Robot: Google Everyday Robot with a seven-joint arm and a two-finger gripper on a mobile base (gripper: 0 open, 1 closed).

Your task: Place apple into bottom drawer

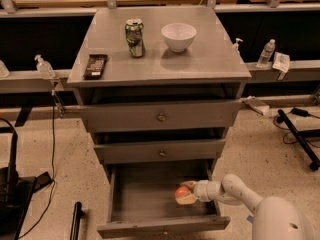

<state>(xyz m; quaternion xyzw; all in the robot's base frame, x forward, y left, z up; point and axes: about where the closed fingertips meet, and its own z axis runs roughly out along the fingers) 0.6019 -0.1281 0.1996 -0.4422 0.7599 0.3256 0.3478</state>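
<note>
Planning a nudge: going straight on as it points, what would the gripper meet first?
The gripper, holding the apple inside the bottom drawer, would probably meet the drawer's opposite side wall first; depth is unclear.

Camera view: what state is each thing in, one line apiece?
Bottom drawer: pulled open.
Middle drawer: closed or nearly so.
Top drawer: closed or nearly so.
Apple: gripped, inside the bottom drawer at its right side.
End effector: shut on the apple, reaching in from the right.
Can: upright on the cabinet top.
Bowl: upright, right of the can.
Remote: lying flat.
</note>
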